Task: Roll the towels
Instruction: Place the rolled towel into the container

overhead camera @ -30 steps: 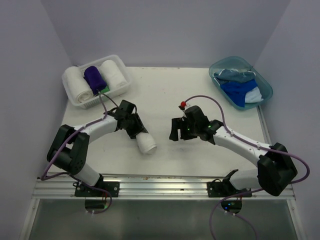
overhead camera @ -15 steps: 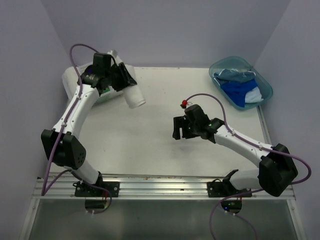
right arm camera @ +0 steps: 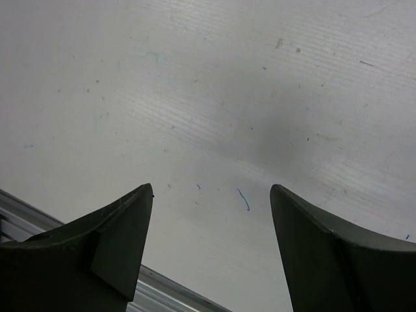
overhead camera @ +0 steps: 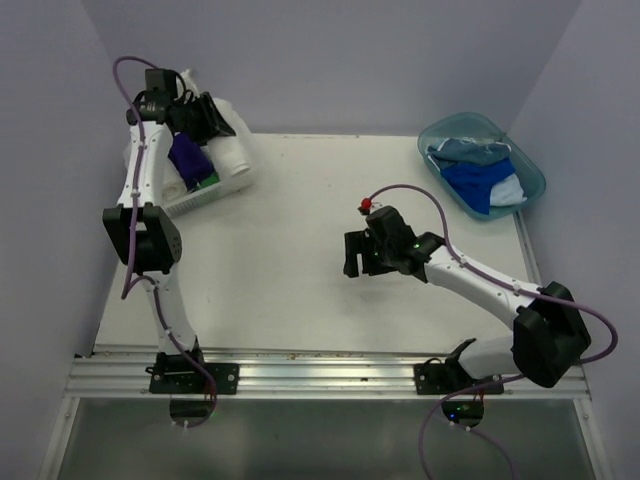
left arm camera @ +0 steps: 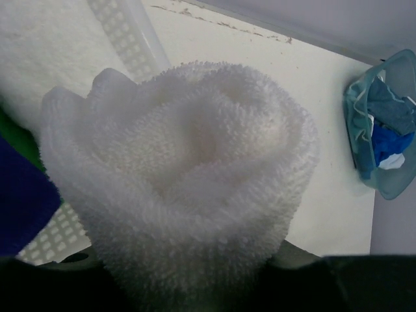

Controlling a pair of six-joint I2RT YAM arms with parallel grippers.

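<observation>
My left gripper [overhead camera: 212, 120] is shut on a white rolled towel [left arm camera: 182, 175], held over the right side of the white lattice basket [overhead camera: 196, 199] at the back left. The roll takes up the middle of the left wrist view and partly hides the fingers. In the basket lie a purple towel [overhead camera: 188, 158], a white roll [overhead camera: 165, 182] on its left, another white roll [left arm camera: 45, 39] and a bit of green cloth [overhead camera: 207, 182]. Blue towels [overhead camera: 482, 184] lie in the teal tub [overhead camera: 530, 165]. My right gripper [overhead camera: 356, 256] hangs open over bare table [right arm camera: 214, 117], holding nothing.
The teal tub [left arm camera: 383, 130] sits at the back right corner of the table. Grey walls close in the left, back and right sides. An aluminium rail [overhead camera: 320, 372] runs along the near edge by the arm bases.
My left arm has swung from the middle of the table up to the basket at the back left, carrying the white roll. The right arm has hardly moved.
</observation>
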